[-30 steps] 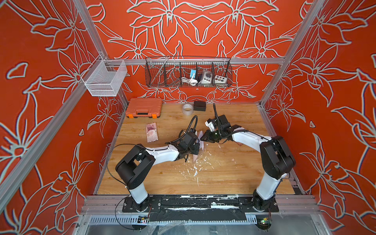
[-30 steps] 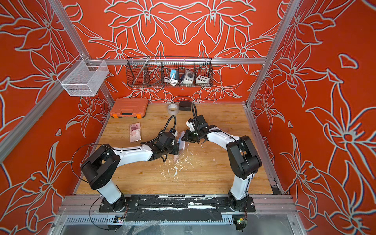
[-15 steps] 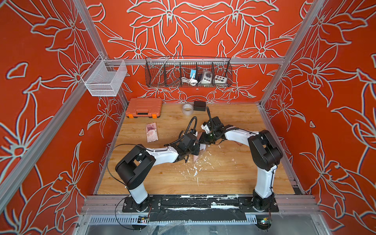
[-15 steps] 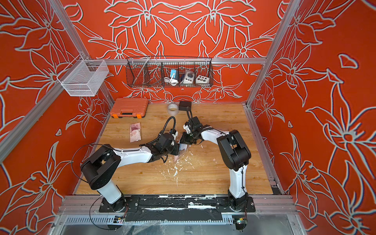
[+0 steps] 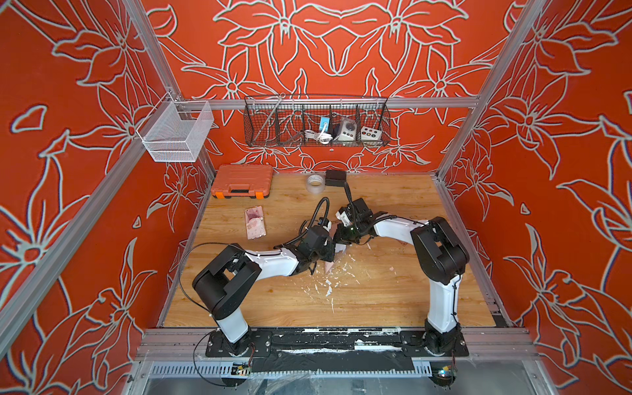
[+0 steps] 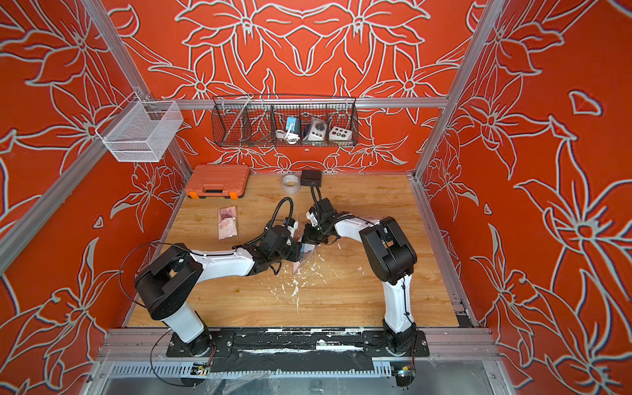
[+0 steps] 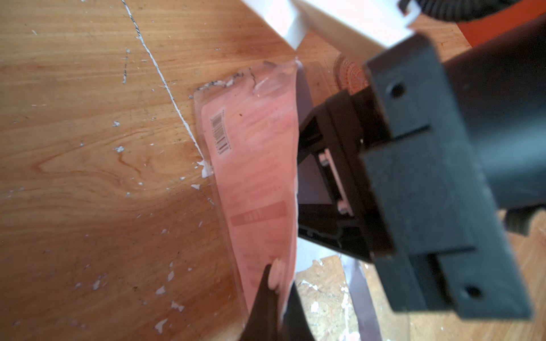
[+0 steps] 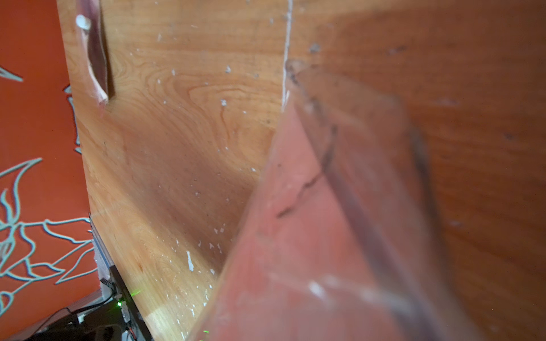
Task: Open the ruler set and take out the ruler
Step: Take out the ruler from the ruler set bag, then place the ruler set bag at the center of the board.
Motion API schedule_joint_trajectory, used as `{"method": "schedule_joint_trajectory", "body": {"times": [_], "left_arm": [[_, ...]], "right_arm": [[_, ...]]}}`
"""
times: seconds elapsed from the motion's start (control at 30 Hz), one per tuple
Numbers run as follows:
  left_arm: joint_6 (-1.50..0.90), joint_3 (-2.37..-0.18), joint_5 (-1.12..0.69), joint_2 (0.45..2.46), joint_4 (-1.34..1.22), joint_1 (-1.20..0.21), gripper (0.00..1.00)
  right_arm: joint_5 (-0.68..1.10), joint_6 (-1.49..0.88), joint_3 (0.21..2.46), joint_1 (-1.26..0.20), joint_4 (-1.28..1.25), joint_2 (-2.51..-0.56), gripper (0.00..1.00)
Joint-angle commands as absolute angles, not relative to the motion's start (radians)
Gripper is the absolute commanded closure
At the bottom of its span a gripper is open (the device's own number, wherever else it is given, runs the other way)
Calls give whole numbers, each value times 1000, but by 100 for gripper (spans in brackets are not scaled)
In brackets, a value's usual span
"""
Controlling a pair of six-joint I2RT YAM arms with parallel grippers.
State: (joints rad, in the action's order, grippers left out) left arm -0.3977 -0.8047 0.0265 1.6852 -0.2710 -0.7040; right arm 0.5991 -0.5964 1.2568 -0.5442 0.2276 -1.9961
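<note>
The table (image 5: 393,301) is smooth, satin wood grain, flecked with white scraps. The ruler set (image 7: 254,177) is a glossy clear plastic sleeve over matt pink printed card. The case (image 5: 242,179) is ribbed orange plastic.

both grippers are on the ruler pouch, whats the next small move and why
Probably draw the right gripper gently away from the left gripper, to peel the ruler set pouch open. Both grippers look shut on the pouch, the left pinching one end in the left wrist view. The ragged far edge shows no ruler sticking out.
</note>
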Motion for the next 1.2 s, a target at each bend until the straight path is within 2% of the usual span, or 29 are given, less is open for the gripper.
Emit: {"method": "schedule_joint_trajectory", "body": {"times": [0.0, 0.4, 0.8, 1.0, 1.17], "left_arm": [[-391, -784, 53, 1687, -215, -713, 100], [-400, -805, 106, 1693, -152, -713, 100], [-395, -819, 106, 1697, -132, -713, 100], [-398, -854, 112, 1717, -102, -713, 100], [-397, -962, 144, 1753, -4, -713, 100]], "right_arm": [[559, -605, 1263, -550, 218, -1970, 100], [528, -591, 1197, -548, 237, -1761, 100], [460, -628, 1113, -513, 133, -1564, 100], [373, -662, 1062, -426, 117, -1350, 100], [377, -813, 951, -260, 144, -1221, 100]]}}
